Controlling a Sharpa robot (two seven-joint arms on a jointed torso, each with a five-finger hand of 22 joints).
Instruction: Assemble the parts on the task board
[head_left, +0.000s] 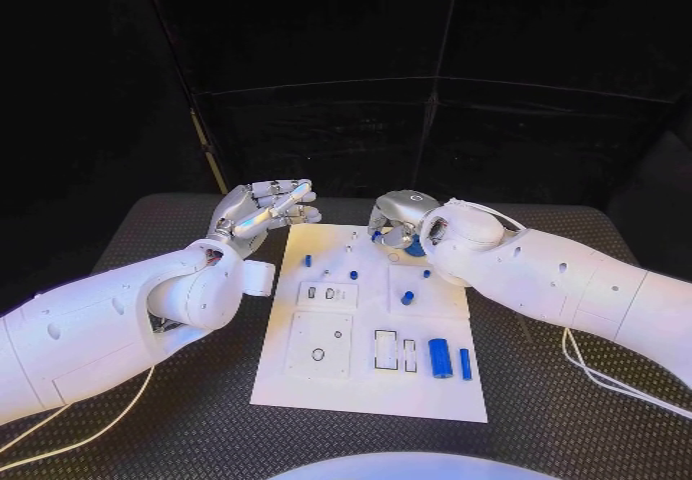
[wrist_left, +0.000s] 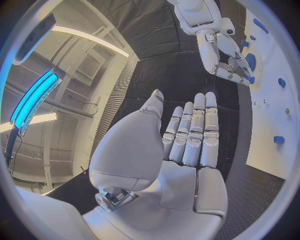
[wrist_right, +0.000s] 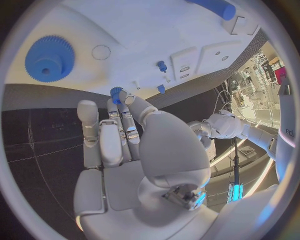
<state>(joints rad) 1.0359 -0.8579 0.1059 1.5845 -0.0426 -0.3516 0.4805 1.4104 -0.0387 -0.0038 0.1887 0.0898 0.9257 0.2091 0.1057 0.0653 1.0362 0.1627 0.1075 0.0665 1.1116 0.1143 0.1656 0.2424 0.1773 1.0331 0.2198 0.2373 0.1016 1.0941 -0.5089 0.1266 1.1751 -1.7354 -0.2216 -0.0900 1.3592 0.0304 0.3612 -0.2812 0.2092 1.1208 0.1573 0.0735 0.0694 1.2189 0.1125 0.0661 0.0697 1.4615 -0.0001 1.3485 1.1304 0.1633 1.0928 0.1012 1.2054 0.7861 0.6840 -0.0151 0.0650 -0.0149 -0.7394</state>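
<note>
— What lies nearest on the white board (head_left: 368, 385)?

— Two blue cylinders, a thick one (head_left: 438, 357) and a thin one (head_left: 464, 363), side by side at its near right, beside two rectangular slots. Further up sit a short blue peg (head_left: 407, 297) and two smaller ones (head_left: 353, 274), with another thin peg (head_left: 306, 260) toward the left edge. That makes six blue pieces I can count from the head view.

— And at the far end?

— A blue gear (wrist_right: 49, 58) lies flat on the board there; from the head view the right hand (head_left: 404, 222) mostly hides it.

— Is that hand holding anything?

— It pinches a small blue piece (wrist_right: 116, 92) at its fingertips, over the board's far edge. The piece is a small gear.

— The left hand?

— The left hand (head_left: 264, 211) hovers just off the board's far left corner, fingers straight and together, palm bare, nothing in it.
</note>
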